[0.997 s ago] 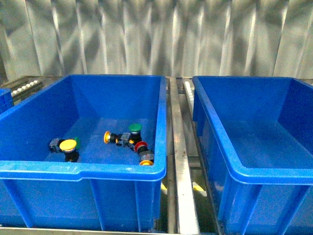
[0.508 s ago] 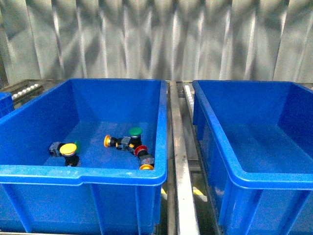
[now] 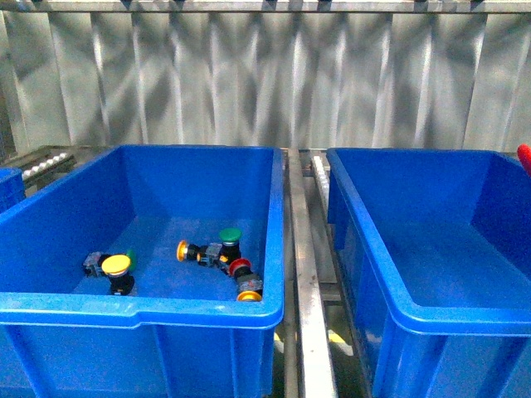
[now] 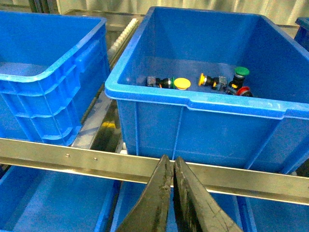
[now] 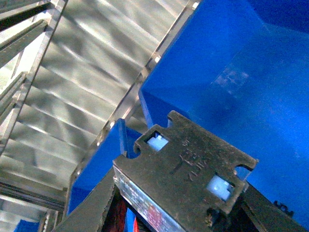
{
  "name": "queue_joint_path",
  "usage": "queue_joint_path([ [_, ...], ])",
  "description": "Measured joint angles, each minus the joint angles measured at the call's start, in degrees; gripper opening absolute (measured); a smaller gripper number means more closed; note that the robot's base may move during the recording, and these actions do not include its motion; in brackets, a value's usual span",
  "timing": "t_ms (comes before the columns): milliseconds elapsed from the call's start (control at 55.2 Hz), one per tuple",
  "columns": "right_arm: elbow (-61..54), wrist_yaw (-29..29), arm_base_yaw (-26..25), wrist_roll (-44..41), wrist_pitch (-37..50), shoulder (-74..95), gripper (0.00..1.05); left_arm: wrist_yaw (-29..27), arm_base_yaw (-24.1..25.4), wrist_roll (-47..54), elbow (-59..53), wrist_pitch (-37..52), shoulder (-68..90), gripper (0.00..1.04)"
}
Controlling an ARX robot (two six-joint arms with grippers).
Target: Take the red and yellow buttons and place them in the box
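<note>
My right claw is clamped on a red button at the front view's right edge, over the empty box. I'd bring it inward before opening; left claw sits closed, empty.

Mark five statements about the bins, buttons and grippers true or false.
1. The left bin holds a green button. True.
2. A yellow button lies in the right bin. False: no button shows on its visible floor.
3. The left gripper has its jaws wide open. False: they are shut, with nothing between them.
4. A metal rail runs between the two bins. True.
5. The right gripper clamps a button body. True.
</note>
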Motion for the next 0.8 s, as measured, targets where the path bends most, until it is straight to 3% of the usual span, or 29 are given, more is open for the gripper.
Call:
queue_joint_path([
  [54,0.0,0.3,0.3,-0.1,0.0,0.1,0.41,0.0,0.0,0.0,0.0,0.0,0.0,0.05],
  [199,0.0,1.1,0.7,-0.3,0.0,0.1,0.41,0.0,0.0,0.0,0.0,0.0,0.0,0.32],
  [471,-1.9,1.5,-0.3,-4.4,0.3,-1.9,0.41,0.0,0.0,0.1,0.0,0.0,0.0,0.99],
  [798,-4.3,-2.7,-8.6,-4.5,-0.2,-4.4,0.41,-0.1,0.0,0.1,0.0,0.0,0.0,0.97],
])
